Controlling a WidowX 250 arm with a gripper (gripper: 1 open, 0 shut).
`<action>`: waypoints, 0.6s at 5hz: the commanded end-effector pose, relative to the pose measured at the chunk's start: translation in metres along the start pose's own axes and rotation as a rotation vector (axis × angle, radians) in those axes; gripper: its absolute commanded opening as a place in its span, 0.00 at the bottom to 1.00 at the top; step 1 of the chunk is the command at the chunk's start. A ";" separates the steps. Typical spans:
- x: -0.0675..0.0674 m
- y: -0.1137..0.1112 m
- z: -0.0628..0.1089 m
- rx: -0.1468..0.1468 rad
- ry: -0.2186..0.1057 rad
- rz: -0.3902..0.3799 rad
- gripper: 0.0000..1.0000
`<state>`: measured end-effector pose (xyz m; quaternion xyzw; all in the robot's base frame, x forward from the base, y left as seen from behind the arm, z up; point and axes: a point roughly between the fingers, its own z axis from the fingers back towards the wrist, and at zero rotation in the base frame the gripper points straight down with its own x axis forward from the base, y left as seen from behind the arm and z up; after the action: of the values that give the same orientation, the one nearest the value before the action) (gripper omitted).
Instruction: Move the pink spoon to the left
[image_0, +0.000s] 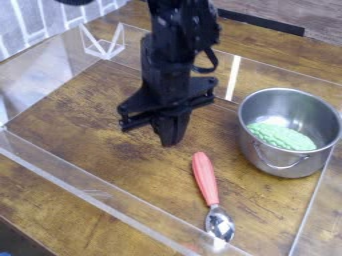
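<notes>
I am looking down at a wooden tabletop (94, 150) inside clear acrylic walls.
Nearest me, the pink spoon (209, 196) is lying flat, bowl toward me. Just beyond its handle, I am holding the black gripper (174, 139) above the wood, fingers pressed together and empty. To the right, a steel pot (286, 131) is holding green contents.

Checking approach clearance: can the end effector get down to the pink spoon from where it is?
Probably yes. The end effector hangs shut just above the pink spoon handle's upper end, with only bare wood between. The steel pot sits off to the side, apart from the spoon.
</notes>
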<state>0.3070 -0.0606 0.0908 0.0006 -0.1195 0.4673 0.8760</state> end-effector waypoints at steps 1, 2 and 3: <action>0.005 -0.010 0.009 -0.059 -0.042 0.048 0.00; 0.004 -0.022 0.006 -0.062 -0.003 -0.014 1.00; 0.005 -0.025 -0.008 -0.070 0.039 -0.097 1.00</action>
<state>0.3189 -0.0745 0.0682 -0.0138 -0.0932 0.4130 0.9058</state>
